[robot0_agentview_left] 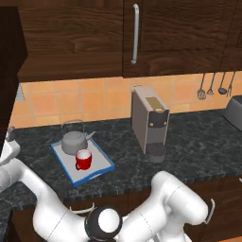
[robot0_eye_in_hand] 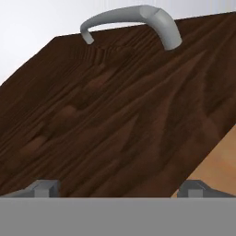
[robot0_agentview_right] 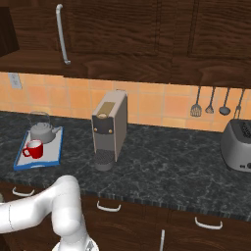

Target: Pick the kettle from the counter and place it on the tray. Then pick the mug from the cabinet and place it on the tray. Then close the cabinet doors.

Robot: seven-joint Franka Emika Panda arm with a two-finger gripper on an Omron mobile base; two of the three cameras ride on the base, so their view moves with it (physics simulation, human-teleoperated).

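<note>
A dark cabinet door fills the space before the wide-spread, empty hand (robot0_eye_in_hand: pixel 117 186).

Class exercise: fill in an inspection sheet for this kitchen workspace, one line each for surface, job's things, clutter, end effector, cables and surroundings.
Surface: dark marbled counter.
Job's things: kettle and red mug both stand on the blue-rimmed tray; a cabinet door fills the hand view close up, bar handle at its far end.
Clutter: coffee machine, toaster.
End effector: fingertips spread wide, against the door, holding nothing.
Cables: nothing seen.
Surroundings: orange tile wall, hanging utensils, wall outlet.
</note>
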